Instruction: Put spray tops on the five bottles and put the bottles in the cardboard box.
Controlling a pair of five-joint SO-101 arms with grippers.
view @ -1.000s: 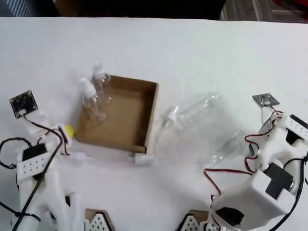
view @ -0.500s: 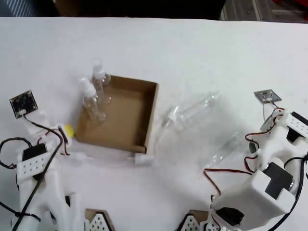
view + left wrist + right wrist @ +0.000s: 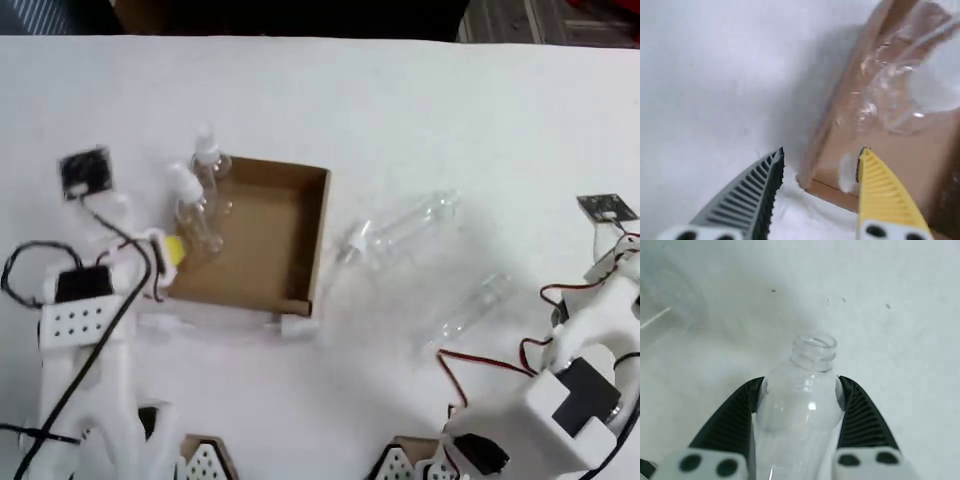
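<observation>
The cardboard box (image 3: 300, 225) lies open at centre left. Two clear bottles with spray tops (image 3: 198, 196) stand at its left wall. Another topped bottle (image 3: 405, 228) lies right of the box, and a bare bottle (image 3: 475, 305) lies further right. A loose spray top (image 3: 296, 328) rests by the box's near wall. My left gripper (image 3: 820, 152) is open, its grey and yellow fingers astride the box's corner (image 3: 812, 172), below the blurred bottles (image 3: 900, 75). My right gripper (image 3: 800, 390) is shut on an uncapped clear bottle (image 3: 805, 400), neck pointing away.
The left arm (image 3: 85, 320) stands beside the box's left near corner, the right arm (image 3: 585, 350) at the table's right edge. White tabletop (image 3: 400, 110) spreads behind the box. A faint clear shape (image 3: 665, 305) lies off to one side of the held bottle.
The left arm has swung toward the box, its yellow finger now at the box's left near corner. The right arm has drawn off to the right, away from the lying bare bottle.
</observation>
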